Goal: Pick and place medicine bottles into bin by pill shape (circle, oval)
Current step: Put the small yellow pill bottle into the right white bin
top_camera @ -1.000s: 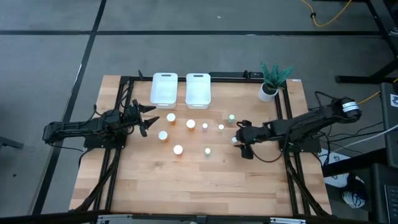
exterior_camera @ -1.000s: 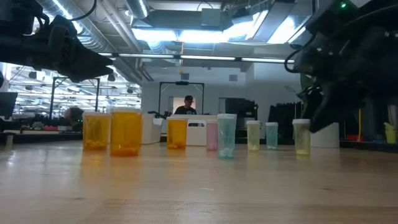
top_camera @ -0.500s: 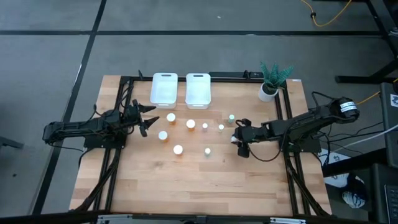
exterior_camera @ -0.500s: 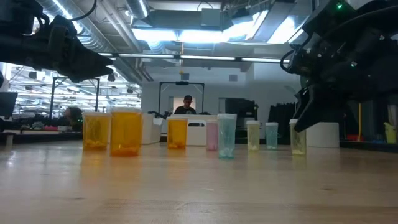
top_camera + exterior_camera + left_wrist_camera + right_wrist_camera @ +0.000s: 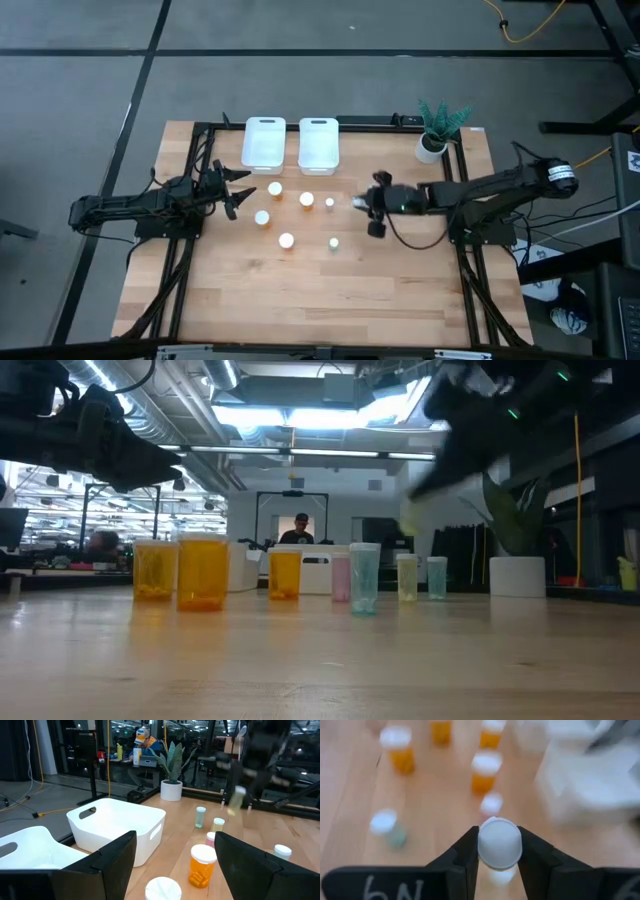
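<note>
A white round cap (image 5: 499,843) is seen between the right gripper's (image 5: 495,851) black fingers; beyond it, orange cylindrical bottles (image 5: 486,772), white-capped, are shown on pale striped wood (image 5: 430,810), beside white plastic bins (image 5: 264,142).

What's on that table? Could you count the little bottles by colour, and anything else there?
Orange bottles: 4
Slim pale bottles: 5, one held in the right tool
White bins: 2
Potted plant: 1
Total: 12

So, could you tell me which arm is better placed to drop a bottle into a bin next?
The right: its end effector is shut on a white-capped bottle and sits near the right-hand white bin. The left end effector waits open, empty, by the orange bottles.
</note>
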You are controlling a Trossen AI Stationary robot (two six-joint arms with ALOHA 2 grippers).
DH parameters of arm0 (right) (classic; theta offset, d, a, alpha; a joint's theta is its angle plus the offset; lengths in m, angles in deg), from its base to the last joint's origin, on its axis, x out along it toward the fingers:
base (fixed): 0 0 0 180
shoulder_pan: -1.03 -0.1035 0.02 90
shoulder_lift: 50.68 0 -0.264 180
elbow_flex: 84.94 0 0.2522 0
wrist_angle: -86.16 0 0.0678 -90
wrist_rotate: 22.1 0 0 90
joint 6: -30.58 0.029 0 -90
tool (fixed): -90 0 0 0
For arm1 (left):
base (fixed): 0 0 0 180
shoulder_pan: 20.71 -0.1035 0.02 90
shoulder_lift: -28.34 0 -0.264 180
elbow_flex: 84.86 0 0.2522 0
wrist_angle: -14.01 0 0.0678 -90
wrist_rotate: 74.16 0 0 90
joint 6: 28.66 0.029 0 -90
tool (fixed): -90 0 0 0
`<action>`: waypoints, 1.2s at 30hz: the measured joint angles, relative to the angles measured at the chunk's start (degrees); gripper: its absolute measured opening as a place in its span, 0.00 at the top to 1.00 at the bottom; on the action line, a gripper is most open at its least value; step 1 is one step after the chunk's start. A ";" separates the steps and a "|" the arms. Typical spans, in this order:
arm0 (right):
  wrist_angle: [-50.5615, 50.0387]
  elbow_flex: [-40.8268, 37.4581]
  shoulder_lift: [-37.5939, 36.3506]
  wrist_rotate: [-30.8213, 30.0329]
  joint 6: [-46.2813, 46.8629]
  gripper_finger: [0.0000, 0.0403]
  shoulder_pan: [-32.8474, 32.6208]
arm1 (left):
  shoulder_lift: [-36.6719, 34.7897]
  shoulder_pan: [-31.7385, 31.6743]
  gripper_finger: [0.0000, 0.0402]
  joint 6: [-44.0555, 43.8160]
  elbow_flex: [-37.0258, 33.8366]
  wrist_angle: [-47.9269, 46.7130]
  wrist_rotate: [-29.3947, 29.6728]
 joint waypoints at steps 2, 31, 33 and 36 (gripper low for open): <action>-0.79 4.16 0.00 0.01 -4.15 0.72 2.10 | -0.02 -0.02 0.35 0.00 0.00 0.56 0.01; -5.61 48.85 42.20 18.59 -12.11 0.72 32.41 | 8.48 0.00 0.35 -6.38 3.72 5.90 -0.68; -8.11 51.68 45.34 18.64 -10.81 0.72 32.91 | 10.24 0.00 0.35 -6.19 4.22 5.72 -0.70; -10.63 54.62 48.89 18.72 -9.18 0.72 33.37 | 12.53 -0.04 0.35 -6.16 5.89 5.11 -0.68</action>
